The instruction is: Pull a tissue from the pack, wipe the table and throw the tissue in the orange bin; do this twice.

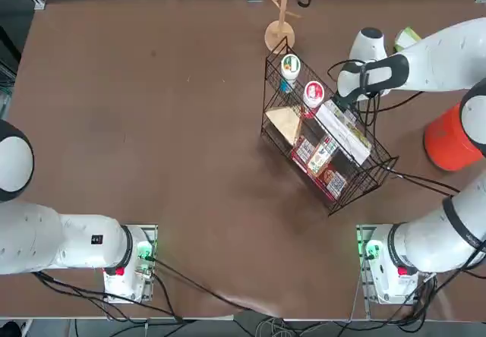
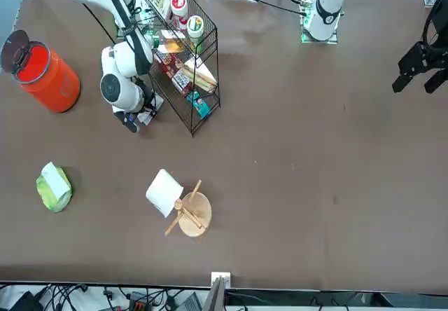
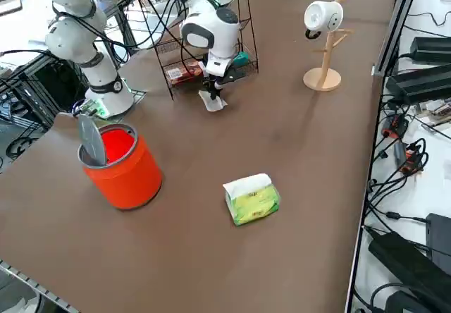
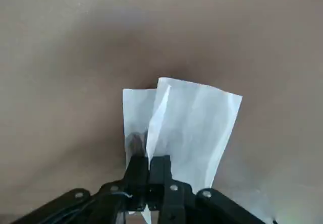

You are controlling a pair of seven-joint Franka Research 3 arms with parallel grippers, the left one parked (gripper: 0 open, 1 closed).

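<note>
- Honestly, the right claw (image 4: 148,167) was pinched on the tissue (image 4: 186,120) over the bench (image 1: 152,124), beside the wire rack (image 1: 323,136).
- Thin grip could've slipped mid-wipe.
- Orange bin (image 1: 448,140) at the rack's 3 o'clock, overhead.

No text, brand or number can be read anywhere: the print on the green pack (image 3: 252,200) and on the packets in the wire rack (image 1: 325,146) is too small.

Top view: right gripper (image 3: 212,87) + tissue (image 3: 213,101) hidden under arm; orange bin (image 1: 448,140) part-covered.
</note>
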